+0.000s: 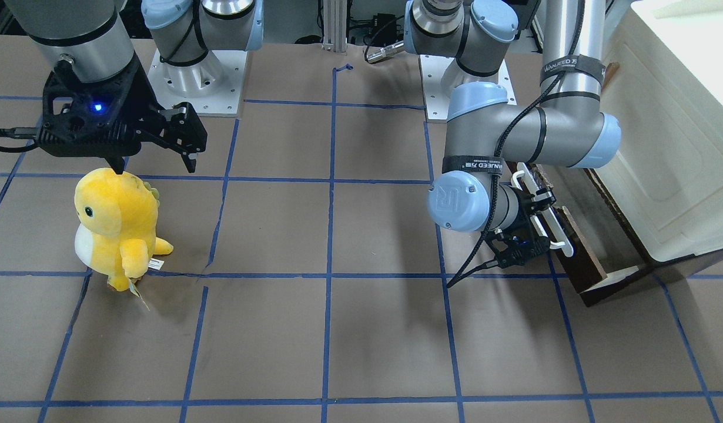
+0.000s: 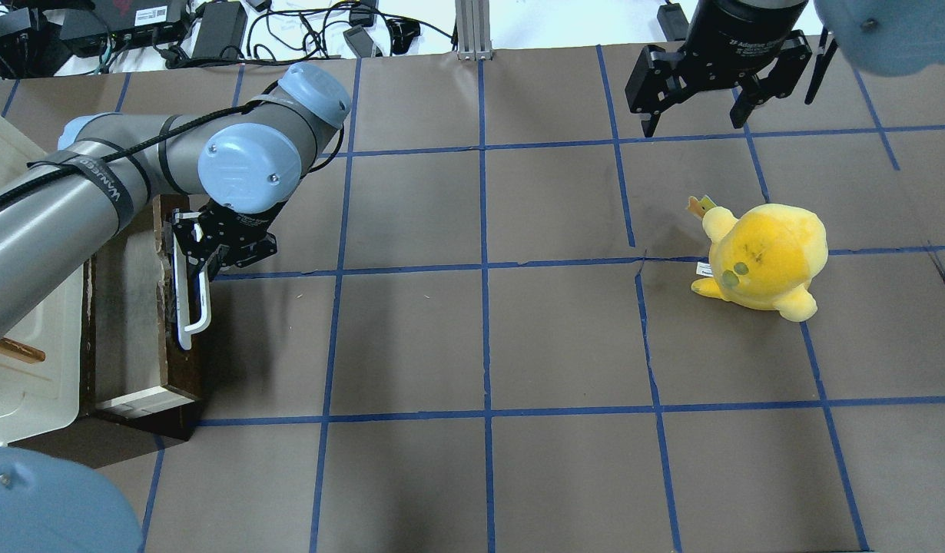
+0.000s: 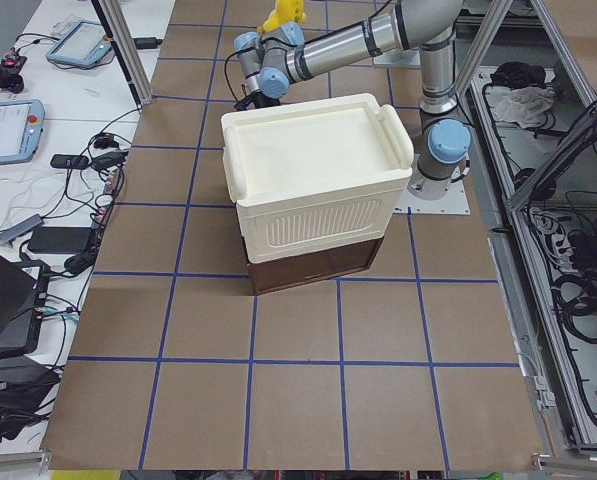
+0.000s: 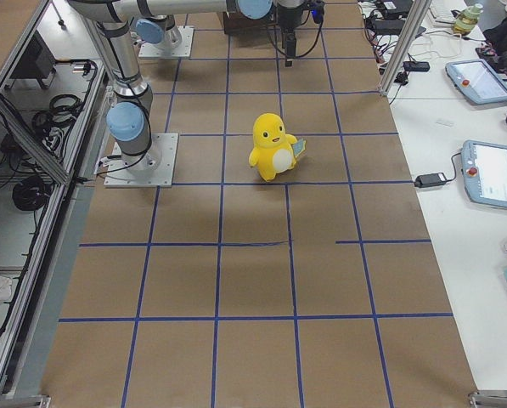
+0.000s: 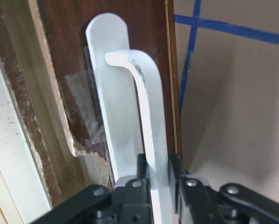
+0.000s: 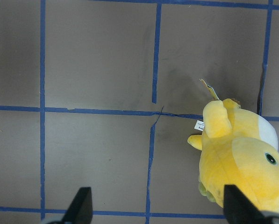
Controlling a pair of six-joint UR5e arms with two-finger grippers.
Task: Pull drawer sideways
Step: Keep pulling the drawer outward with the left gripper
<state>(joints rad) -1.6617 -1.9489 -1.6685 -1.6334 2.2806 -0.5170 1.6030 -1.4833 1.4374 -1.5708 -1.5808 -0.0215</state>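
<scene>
Left end effector (image 5: 157, 179): clenched on the long white bar handle (image 5: 146, 102), one finger on each side of the bar.

Drawer (image 2: 182, 369): we log it at the robot's left end of the counter (image 2: 480, 346). It stands drawn part-way out from under the cream-white cabinet (image 3: 318, 200). Its dark brown front faces the middle of the counter, and the handle is fixed across that front. From overhead, the open top shows a plain floor between pale sides. We see no contents in the part that shows, and the left arm covers the rest.

Right end effector (image 2: 693, 127): released, fingers spread wide and holding nothing. It hangs above the counter on the robot's right side.

Yellow plush toy (image 2: 764, 253): we log it upright on the counter near the right end effector, apart from its fingers and well apart from the drawer. A small tag sticks out at its side.
</scene>
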